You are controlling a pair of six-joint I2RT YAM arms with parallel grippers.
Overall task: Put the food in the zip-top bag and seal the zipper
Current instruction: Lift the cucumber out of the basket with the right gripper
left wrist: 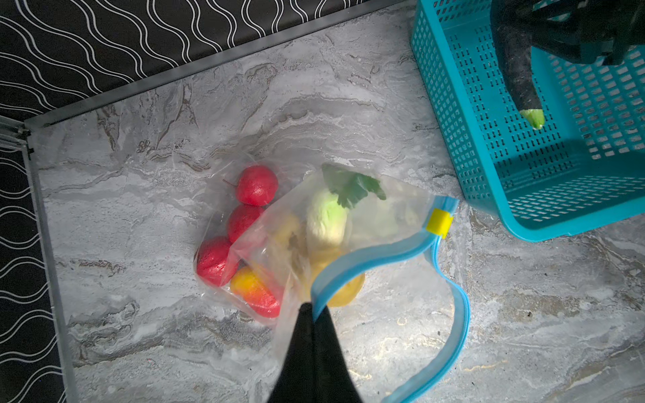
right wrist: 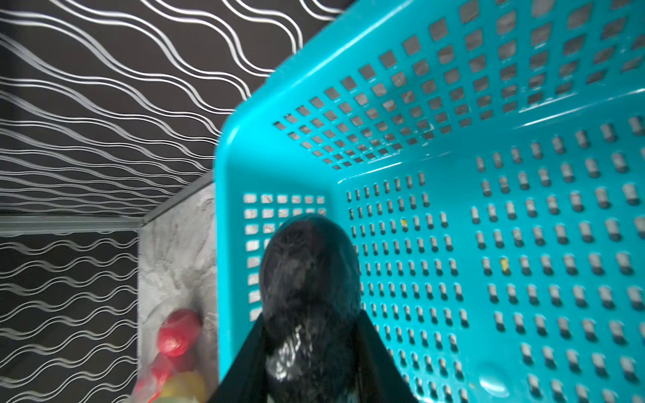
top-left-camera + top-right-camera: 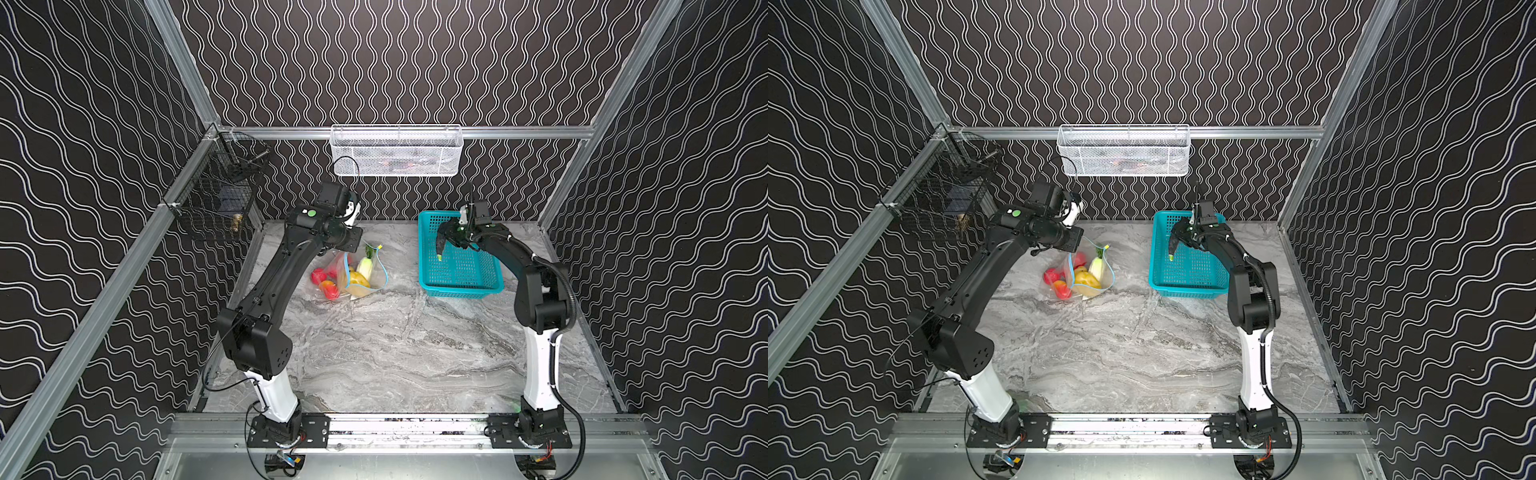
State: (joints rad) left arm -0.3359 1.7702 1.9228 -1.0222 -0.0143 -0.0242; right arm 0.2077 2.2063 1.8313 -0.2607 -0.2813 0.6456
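Glossy dark eggplant [image 2: 309,279] hangs over perforated teal plastic basket [image 2: 453,167]

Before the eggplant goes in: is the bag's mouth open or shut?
Open. The zipper gapes in a wide loop; the left pincer pinches one edge.

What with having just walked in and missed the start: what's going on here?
The left gripper pinches the zip-top bag by its zipper, mouth gaping; three tomatoes, a radish and yellow pieces lie inside. The right gripper holds the dark eggplant over the teal basket, not yet bagged.
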